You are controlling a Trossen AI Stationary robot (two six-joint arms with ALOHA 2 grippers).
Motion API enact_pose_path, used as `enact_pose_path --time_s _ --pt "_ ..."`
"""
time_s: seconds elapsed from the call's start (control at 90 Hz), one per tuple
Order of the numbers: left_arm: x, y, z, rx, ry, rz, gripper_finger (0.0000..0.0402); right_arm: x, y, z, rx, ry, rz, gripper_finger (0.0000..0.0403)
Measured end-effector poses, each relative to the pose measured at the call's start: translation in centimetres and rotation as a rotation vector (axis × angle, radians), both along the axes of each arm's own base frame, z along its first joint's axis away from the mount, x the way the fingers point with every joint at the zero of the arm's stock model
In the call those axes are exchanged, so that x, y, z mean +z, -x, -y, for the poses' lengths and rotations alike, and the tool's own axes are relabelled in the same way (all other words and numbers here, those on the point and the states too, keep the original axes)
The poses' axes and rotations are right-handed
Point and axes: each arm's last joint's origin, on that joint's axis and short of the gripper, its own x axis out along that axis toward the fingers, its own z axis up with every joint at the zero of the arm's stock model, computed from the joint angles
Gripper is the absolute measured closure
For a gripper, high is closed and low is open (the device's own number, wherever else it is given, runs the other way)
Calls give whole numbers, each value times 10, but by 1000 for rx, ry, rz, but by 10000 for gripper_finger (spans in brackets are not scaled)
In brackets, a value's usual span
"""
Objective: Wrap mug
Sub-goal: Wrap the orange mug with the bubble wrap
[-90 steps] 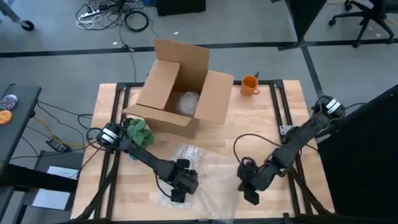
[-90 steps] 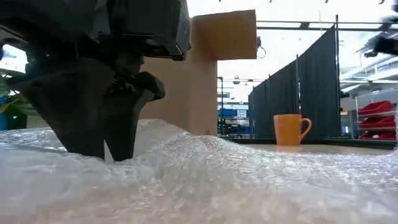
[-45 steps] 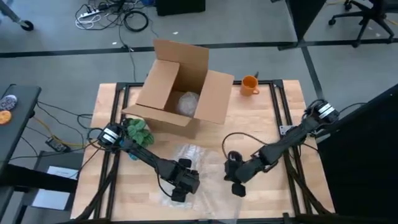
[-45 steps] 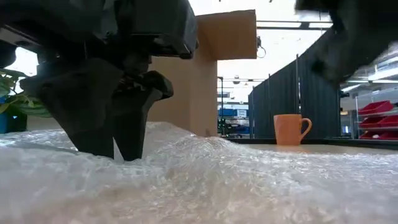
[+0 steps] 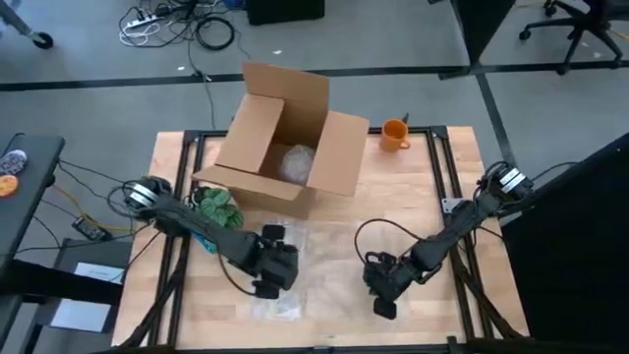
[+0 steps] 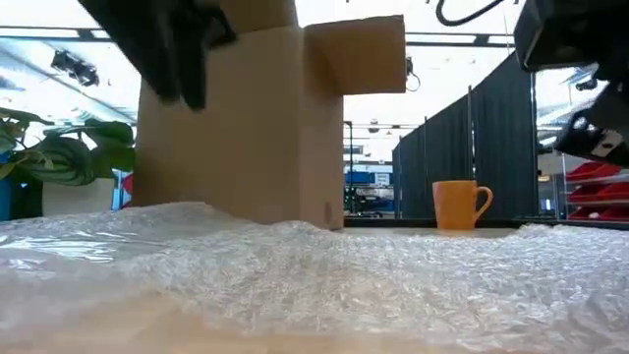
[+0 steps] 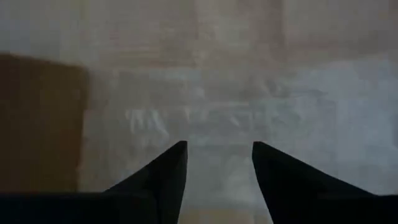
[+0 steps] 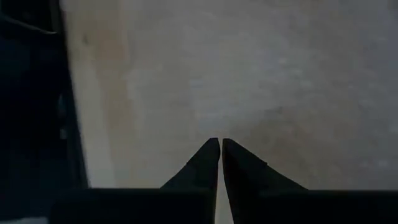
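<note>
I see left gripper [image 5: 267, 280] lifted off wrap [image 5: 305, 270] since half-second ago, shifted toward table's [image 5: 324, 221] left edge, fingers [image 7: 168, 171] apart. Right gripper [image 5: 381, 300] back toward right, near front edge, fingers [image 8: 208, 163] together, empty. Mug [image 5: 394, 134] at far edge, right of box [image 5: 285, 138]; box holds crumpled wrap.

Left pincer [image 6: 167, 49] is cut off by the low view's top edge, just a dark blur near the box [image 6: 236, 108]. Right pincer [image 6: 580, 88] runs off that view's right edge. Bubble wrap [image 5: 295, 280] under the left pincer barely reads from above, its edges too faint to trace.
</note>
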Motion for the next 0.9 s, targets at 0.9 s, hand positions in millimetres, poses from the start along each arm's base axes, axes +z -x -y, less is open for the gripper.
enact_pose_path --time_s 0.9 --pt "-107 69 46 66 247 -135 234 -24 10 8 -65 44 139 403"
